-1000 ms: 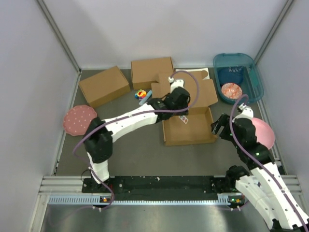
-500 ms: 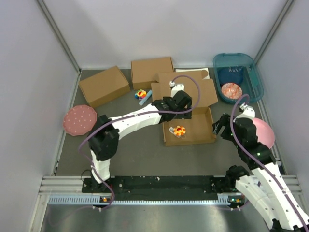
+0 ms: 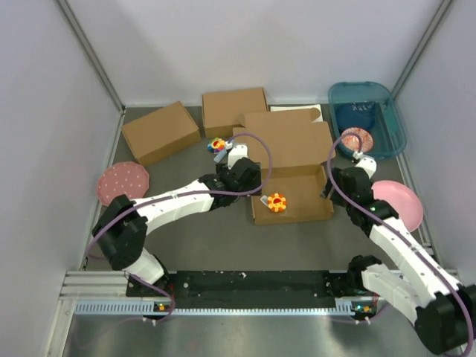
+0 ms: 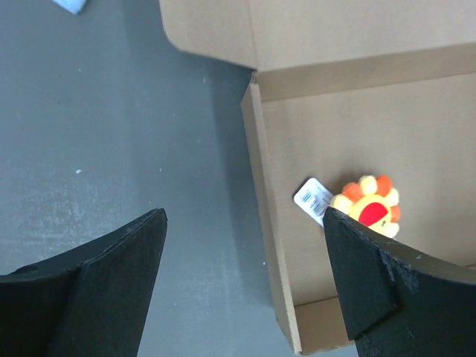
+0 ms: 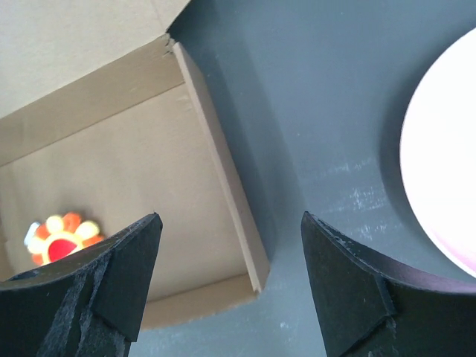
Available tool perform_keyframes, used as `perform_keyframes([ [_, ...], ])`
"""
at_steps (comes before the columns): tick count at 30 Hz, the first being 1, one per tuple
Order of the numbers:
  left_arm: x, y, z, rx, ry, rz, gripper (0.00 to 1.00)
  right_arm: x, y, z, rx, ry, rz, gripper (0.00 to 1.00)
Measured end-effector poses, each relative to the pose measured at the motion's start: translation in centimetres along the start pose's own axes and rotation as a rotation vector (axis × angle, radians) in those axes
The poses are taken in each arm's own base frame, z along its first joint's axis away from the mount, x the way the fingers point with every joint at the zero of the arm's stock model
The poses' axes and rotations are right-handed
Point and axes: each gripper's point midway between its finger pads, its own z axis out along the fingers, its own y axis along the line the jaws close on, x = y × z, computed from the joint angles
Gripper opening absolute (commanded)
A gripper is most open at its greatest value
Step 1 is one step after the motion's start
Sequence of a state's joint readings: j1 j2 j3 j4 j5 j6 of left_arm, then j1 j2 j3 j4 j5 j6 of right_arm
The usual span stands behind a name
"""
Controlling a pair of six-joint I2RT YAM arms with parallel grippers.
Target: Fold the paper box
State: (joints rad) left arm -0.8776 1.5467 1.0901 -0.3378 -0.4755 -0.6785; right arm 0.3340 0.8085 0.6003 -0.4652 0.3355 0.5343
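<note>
Plainly, on the dark surface (image 3: 208, 238) the paper box (image 3: 301, 195) sits near the middle as an open tray, long axis running left to right, its lid (image 3: 286, 145) laid back on the far side. Each short end wall lies under an arm. The left end effector (image 4: 245, 286) hovers with jaws spread over the left wall, the right end effector (image 5: 227, 286) likewise over the right, equally near. A small flower toy (image 3: 277, 201) lies inside.
</note>
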Motion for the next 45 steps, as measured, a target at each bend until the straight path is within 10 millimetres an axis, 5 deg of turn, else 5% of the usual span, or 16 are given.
perform_keyframes([
  [11,3.0,-1.1,3.6,0.021,0.048,0.016,0.87,2.0,0.6,6.0,0.077,0.072,-0.041,0.68],
  [19,6.0,0.3,4.3,0.022,0.088,0.042,0.7,3.6,2.2,7.1,-0.007,0.113,-0.042,0.54],
  [24,8.8,2.7,3.8,-0.006,0.129,0.066,0.6,6.0,3.5,6.9,-0.062,0.153,-0.078,0.49],
  [30,9.2,4.4,1.8,0.006,0.111,0.045,0.46,8.6,5.9,5.6,-0.14,0.179,-0.13,0.47],
  [45,11.5,7.7,-4.1,0.108,0.098,-0.093,0.43,11.5,8.4,1.3,-0.269,0.188,-0.179,0.47],
])
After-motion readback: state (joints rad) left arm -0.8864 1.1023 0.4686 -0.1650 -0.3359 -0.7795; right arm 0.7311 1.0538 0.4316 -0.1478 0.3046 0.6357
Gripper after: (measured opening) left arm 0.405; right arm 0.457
